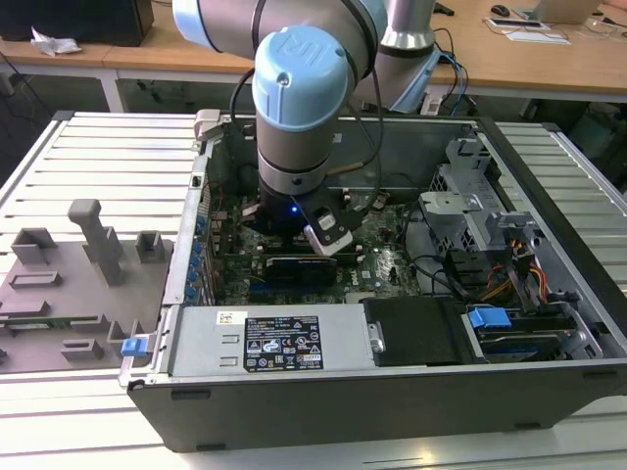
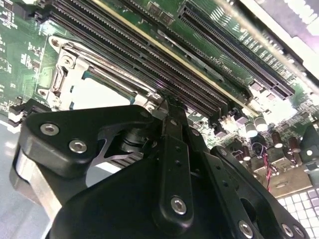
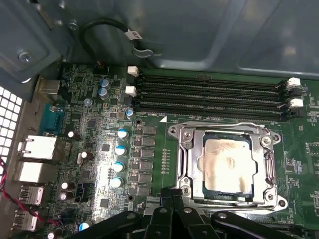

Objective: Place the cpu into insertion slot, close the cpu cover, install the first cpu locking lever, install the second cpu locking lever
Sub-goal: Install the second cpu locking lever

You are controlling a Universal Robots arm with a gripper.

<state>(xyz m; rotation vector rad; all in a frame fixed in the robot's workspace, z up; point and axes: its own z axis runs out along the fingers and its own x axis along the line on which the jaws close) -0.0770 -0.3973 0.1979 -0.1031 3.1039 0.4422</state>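
Observation:
The cpu [image 3: 229, 164] lies in the insertion slot [image 3: 279, 199] on the green motherboard [image 3: 99, 124], its pale silver top showing through the cut-out. The cpu cover [image 3: 195, 164] is down flat around it. A thin wire lever [image 3: 224, 125] runs along the cover's far edge. My gripper [image 3: 170, 195] sits at the socket's near corner, fingers together with nothing visible between them. In the second wrist view the gripper [image 2: 169, 103] ends right beside the cover [image 2: 65, 74] and the cpu [image 2: 97, 94]. In the exterior view the arm's wrist [image 1: 299, 88] hangs over the motherboard [image 1: 377, 264] inside the open computer case.
Long black memory slots [image 3: 209, 94] run just beyond the socket, with the grey case wall [image 3: 199, 35] behind. Capacitors [image 3: 119, 149] stand beside it. The power supply [image 1: 265, 343], a drive cage [image 1: 470, 215] and cables crowd the case. A grey fixture plate [image 1: 69, 284] lies at the exterior view's left.

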